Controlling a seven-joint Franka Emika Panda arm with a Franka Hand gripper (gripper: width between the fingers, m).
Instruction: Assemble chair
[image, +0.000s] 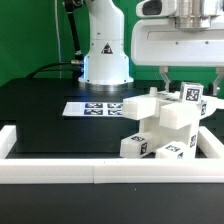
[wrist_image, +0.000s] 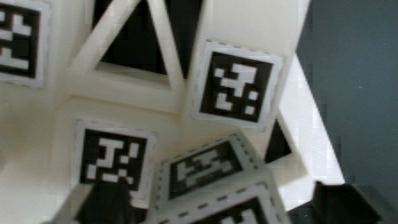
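Note:
The chair's white blocky pieces (image: 158, 128) with black-and-white tags stand stacked together at the exterior view's right, near the front rail. One tagged piece (image: 190, 94) sticks up at the top of the stack. My gripper (image: 190, 80) hangs right over that piece, open, with a finger on each side of it. In the wrist view the tagged white pieces (wrist_image: 214, 90) fill the picture. My gripper (wrist_image: 214, 205) shows there only as two dark fingertips (wrist_image: 98, 205) set wide apart, with tagged faces between them. I see no firm contact.
The marker board (image: 95, 108) lies flat on the black table behind the stack. The robot's base (image: 105, 55) stands at the back. A long white border rail (image: 90, 172) runs along the front, and its sides close off both ends.

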